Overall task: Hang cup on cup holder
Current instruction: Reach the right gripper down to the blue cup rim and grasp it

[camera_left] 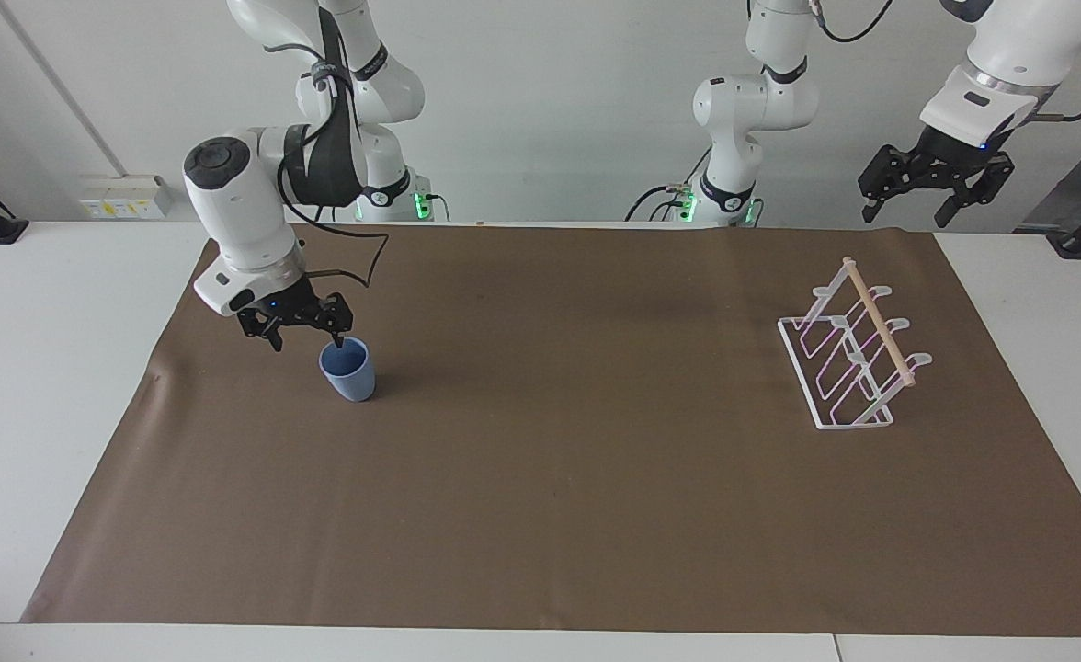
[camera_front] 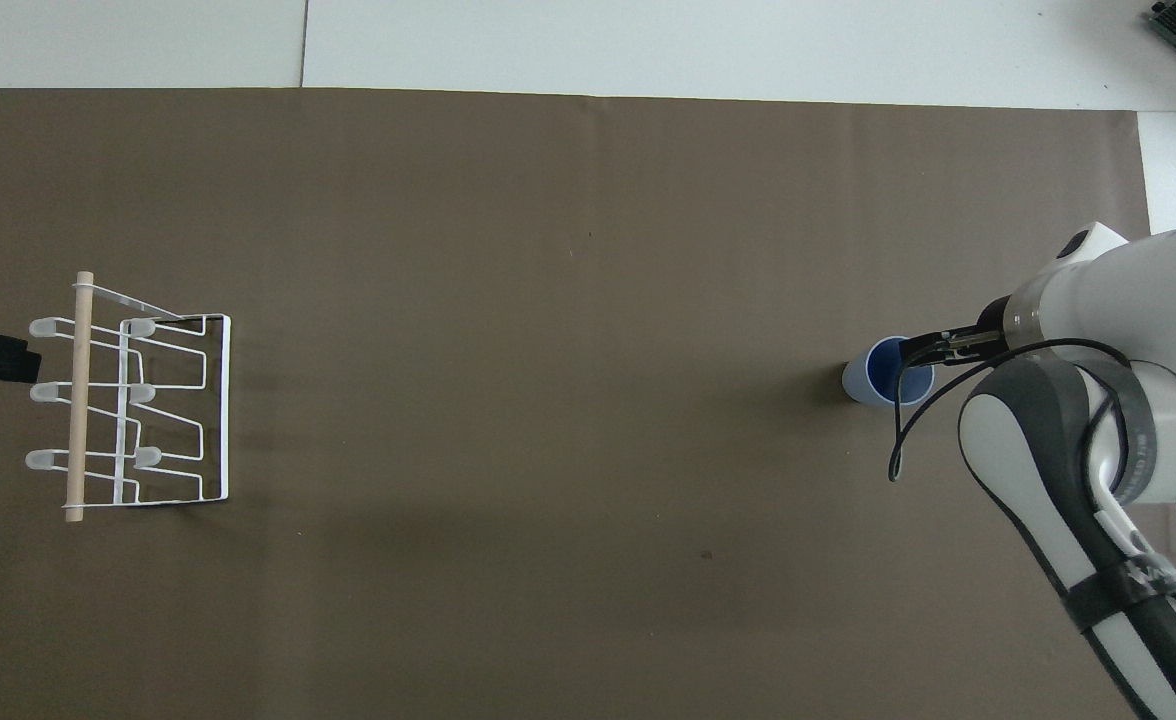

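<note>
The light-blue cup (camera_left: 348,370) stands upright on the brown mat, toward the right arm's end of the table; it also shows in the overhead view (camera_front: 873,375). My right gripper (camera_left: 307,344) is open and still a little above the cup, coming down. It holds nothing. The white wire cup holder (camera_left: 848,354) with its wooden dowel stands at the left arm's end, also in the overhead view (camera_front: 128,400). My left gripper (camera_left: 905,217) waits, open and raised, near the cup holder.
The brown mat (camera_left: 550,515) covers most of the white table (camera_left: 44,368). In the overhead view the right arm (camera_front: 1098,400) and its cable lie over the mat's edge beside the cup.
</note>
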You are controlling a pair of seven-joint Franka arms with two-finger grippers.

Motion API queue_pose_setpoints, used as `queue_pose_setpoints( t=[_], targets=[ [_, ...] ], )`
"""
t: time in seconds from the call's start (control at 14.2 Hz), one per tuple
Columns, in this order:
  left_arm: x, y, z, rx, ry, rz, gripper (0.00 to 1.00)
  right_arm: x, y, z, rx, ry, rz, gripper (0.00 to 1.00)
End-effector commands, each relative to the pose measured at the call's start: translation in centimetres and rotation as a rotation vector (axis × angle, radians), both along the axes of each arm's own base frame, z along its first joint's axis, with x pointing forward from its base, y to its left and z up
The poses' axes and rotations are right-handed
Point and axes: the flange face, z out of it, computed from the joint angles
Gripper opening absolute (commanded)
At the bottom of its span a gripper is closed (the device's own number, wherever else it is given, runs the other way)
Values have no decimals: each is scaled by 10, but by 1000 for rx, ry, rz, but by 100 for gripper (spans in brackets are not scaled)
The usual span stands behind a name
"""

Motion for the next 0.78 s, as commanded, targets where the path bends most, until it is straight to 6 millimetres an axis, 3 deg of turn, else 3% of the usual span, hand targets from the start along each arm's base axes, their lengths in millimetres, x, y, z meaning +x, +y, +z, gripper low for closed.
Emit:
queue_pose_setpoints(
  t=[0.0, 0.28, 0.49, 0.71],
  targets=[
    [-7, 2, 0, 11, -6, 10, 100, -2, -12, -18, 18, -15, 60, 100],
    [-7, 2, 0, 10, -6, 13, 100, -4, -11, -34, 16, -31, 66, 100],
    [-7, 2, 0, 11, -6, 11, 100, -4, -8, -34, 15, -30, 82, 100],
    [-7, 2, -1, 11, -4, 11, 100, -4, -7, -34, 15, -28, 120, 57]
  ],
)
